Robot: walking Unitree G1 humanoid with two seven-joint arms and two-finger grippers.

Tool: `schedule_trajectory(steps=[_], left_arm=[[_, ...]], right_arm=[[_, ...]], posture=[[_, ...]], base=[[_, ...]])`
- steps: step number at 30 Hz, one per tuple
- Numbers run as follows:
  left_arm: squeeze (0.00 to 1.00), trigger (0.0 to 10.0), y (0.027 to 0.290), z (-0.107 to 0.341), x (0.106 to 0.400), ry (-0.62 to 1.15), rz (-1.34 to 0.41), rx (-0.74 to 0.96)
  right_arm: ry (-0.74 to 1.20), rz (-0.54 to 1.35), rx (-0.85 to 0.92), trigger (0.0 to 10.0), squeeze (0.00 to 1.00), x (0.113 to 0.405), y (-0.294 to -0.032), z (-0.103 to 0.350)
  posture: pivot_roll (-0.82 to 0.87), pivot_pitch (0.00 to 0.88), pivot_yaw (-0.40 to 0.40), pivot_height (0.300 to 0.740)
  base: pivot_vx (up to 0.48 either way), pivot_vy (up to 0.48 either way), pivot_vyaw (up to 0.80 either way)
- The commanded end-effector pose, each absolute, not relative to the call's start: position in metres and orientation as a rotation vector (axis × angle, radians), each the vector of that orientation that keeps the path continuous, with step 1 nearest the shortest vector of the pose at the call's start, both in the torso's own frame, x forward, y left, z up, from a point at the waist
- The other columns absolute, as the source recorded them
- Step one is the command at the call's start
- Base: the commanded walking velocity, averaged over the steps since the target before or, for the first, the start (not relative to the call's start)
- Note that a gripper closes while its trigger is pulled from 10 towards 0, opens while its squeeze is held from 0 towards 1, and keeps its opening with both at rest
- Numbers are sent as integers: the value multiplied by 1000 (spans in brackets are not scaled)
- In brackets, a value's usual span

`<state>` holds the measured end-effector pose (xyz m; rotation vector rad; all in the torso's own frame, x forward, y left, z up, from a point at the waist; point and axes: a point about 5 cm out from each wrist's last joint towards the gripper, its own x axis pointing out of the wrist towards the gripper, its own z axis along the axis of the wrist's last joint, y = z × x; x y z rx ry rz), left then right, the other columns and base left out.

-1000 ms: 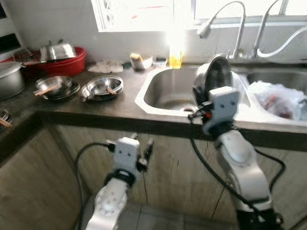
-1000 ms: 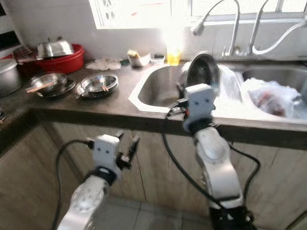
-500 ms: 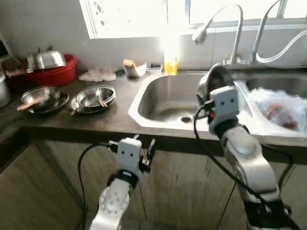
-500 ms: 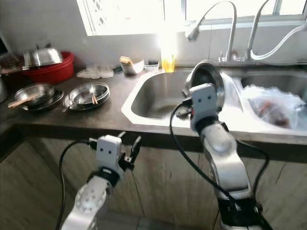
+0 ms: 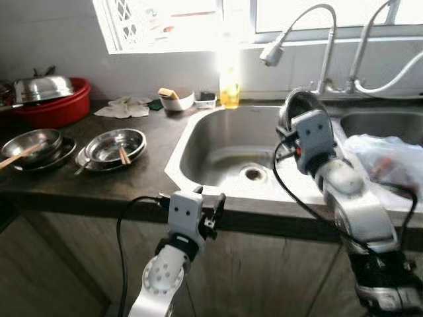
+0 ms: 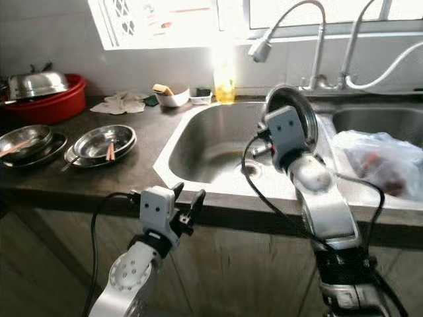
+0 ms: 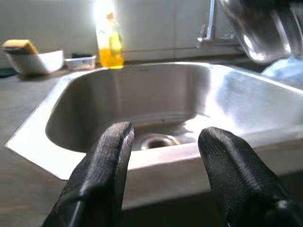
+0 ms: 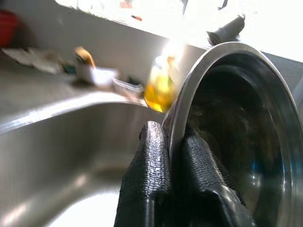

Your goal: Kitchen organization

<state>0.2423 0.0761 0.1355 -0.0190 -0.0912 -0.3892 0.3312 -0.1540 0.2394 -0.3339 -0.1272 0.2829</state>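
So the right gripper [image 8: 173, 142] is clamped on the rim of a steel bowl [image 8: 236, 142], holding it on edge above the sink [image 5: 218, 142].

Left gripper [image 7: 163, 156] sits low at the counter's front edge, fingers spread with nothing between them, facing the basin. Yellow soap bottle [image 5: 229, 89] stands behind the sink, plastic bag [image 5: 390, 158] in the next basin, more steel dishes [image 5: 112, 145] on the counter [image 5: 152, 178].

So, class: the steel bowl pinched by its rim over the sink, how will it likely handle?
The right claw pinches only the steel bowl by its thin rim, so it may swivel. Polished metal probably slips. It looks stiff and light. Set on edge in the sink, it would likely roll.
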Motion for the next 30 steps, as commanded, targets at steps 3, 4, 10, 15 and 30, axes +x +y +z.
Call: schedule_trajectory(steps=[3, 4, 10, 15, 30], left_arm=[[0, 10000, 82, 138, 244, -100, -374, -2], [0, 10000, 82, 138, 244, -100, -374, -1], [0, 10000, 81, 139, 243, -103, -376, -8], [0, 10000, 82, 139, 243, -101, -364, -14], [0, 10000, 76, 138, 226, -71, -379, -24]], right_arm=[[-67, 317, -367, 10000, 0, 338, -152, 238], [-38, 320, -375, 10000, 0, 340, -153, 236], [31, 341, -420, 10000, 0, 346, -155, 231], [88, 378, -430, 10000, 0, 351, -155, 229], [313, 391, -500, 10000, 0, 378, -163, 204]], posture=[[53, 8, 22, 740], [53, 8, 22, 740], [59, 11, 14, 740], [63, 12, 10, 740], [85, 77, -14, 740]], base=[[337, 0, 0], [337, 0, 0], [333, 0, 0], [51, 0, 0], [0, 0, 0]])
